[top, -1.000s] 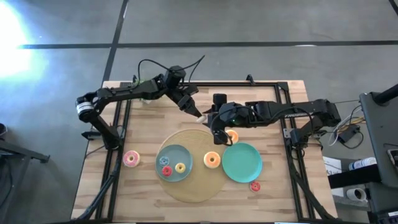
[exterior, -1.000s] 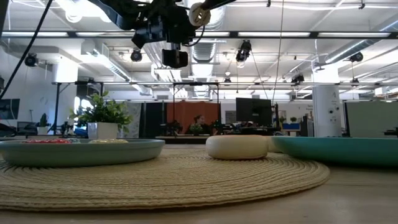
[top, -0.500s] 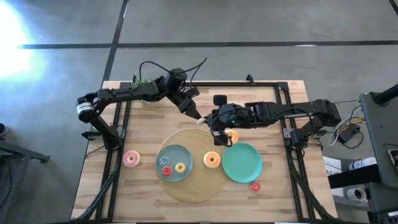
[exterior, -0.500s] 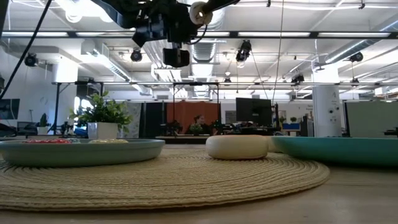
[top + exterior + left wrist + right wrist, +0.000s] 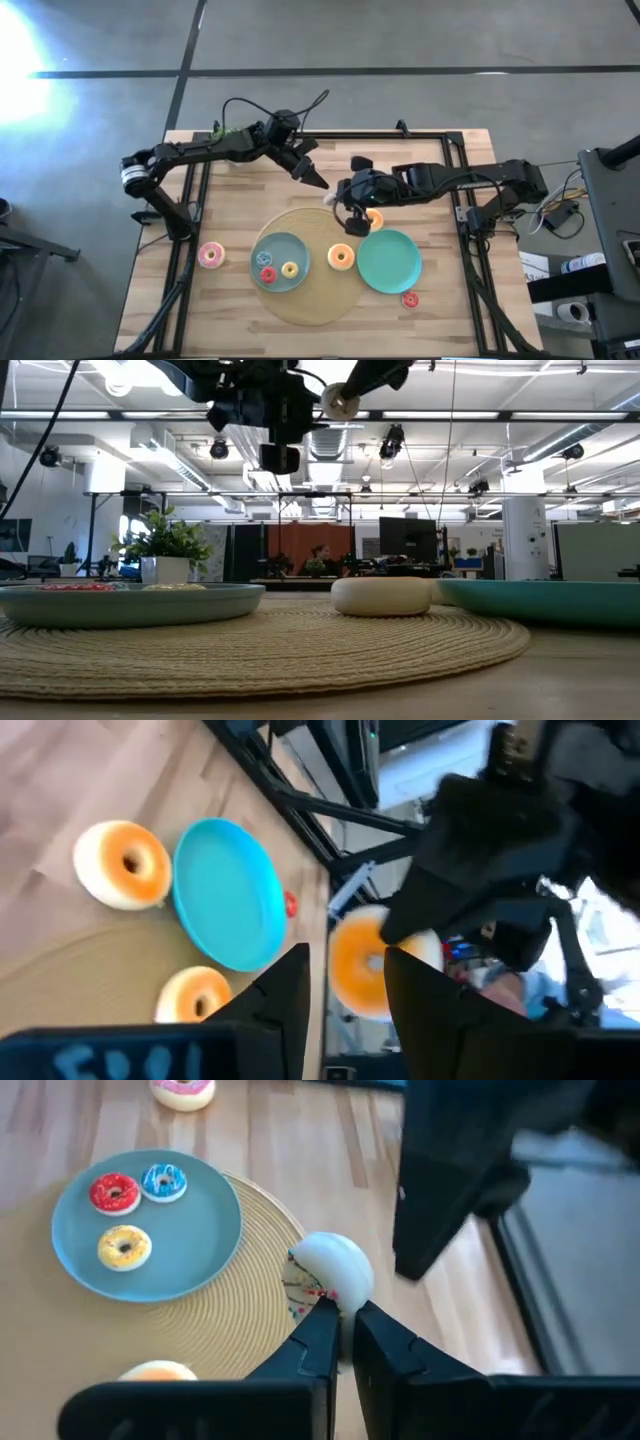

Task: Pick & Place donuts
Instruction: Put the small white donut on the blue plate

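No legible writing shows. Right end effector point(image 5: 340, 1342) clamps an orange-iced toy donut point(image 5: 328, 1272); left end effector point(image 5: 310, 180) stands apart.

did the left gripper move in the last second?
Yes. The left gripper has turned slightly and opened its jaws a little, leaving the donut in the right jaws.
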Controlling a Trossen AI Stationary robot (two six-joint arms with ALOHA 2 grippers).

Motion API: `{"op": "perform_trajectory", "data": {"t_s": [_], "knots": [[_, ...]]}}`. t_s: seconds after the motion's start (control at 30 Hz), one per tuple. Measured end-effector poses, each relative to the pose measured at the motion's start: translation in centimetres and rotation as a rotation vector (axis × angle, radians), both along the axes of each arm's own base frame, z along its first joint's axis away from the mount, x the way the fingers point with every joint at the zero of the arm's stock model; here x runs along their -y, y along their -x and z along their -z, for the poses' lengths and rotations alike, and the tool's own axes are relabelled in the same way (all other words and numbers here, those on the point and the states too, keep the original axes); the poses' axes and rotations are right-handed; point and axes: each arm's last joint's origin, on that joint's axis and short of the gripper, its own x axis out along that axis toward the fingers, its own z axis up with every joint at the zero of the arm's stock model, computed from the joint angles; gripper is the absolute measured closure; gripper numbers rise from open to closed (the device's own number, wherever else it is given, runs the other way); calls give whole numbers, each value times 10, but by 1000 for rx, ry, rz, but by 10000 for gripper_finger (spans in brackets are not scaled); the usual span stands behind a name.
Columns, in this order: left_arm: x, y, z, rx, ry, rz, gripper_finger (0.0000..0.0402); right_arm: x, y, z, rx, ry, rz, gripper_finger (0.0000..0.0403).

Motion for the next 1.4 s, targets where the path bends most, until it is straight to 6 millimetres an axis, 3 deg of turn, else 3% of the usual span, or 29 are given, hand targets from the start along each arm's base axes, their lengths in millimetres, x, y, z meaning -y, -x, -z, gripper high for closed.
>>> {"op": "perform_trajectory", "data": {"t_s": [0.1, 0.3, 0.4, 0.53, 0.73, 1.03, 1.4], "knots": [[11, 12, -12, 3, -102, -23, 298, 4, 0, 3, 15, -79, 90, 388], [51, 49, -41, -55, -481, -151, 300, 10, -7, 15, 113, -202, 209, 388], [71, 66, -56, -52, -622, -205, 300, 15, -18, 26, 172, -370, 203, 388], [87, 89, -69, -67, -715, -272, 300, 18, -39, 49, 170, -537, 193, 388], [96, 122, -80, -115, -754, -361, 300, 14, -70, 82, 118, -747, 215, 388], [101, 157, -68, -127, -760, -400, 300, 10, -105, 126, 9, -953, 321, 387], [103, 175, -27, -142, -734, -410, 300, -10, -125, 186, -155, -1040, 405, 387]]}}
